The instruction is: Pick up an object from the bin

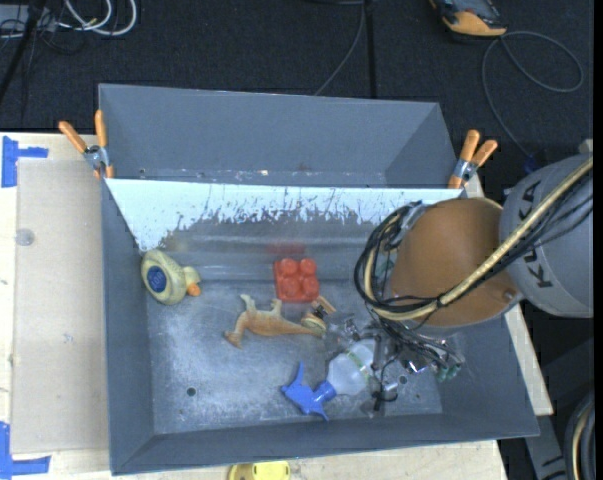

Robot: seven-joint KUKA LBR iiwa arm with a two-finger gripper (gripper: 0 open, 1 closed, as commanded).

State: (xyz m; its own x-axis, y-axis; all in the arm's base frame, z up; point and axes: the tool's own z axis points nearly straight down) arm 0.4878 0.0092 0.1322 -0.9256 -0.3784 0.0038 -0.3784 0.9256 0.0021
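Nearest in the grey metal bin [281, 148], close to the near wall and somewhat right of the middle, a small blue plastic piece [305, 395] of irregular shape is seen lying on the floor. Just to its right and a little farther back, a pale, translucent whitish lump [347, 373] is found, touching or nearly touching the blue piece. The gripper [383, 376] is lowered into the near right part of the bin, directly beside the right flank of this pale lump; whether contact is made cannot be told. Whether the claw is released or clenched cannot be told either, as its dark metalwork is tangled in outline with the things around it.

Farther back, near the middle of the floor, a tan toy animal [266, 321] with long legs is laid on its side, its head end pointing right towards the gripper. Just beyond it, a red studded building block [296, 279] is set flat. Well apart on the far left, a round yellow toy with a blue centre [164, 277] is placed alone.

Above the gripper, the orange cover [451, 263] of the wrist is seen, with black cables [376, 268] looped at its left side, and the grey arm [556, 248] is carried in from the right.
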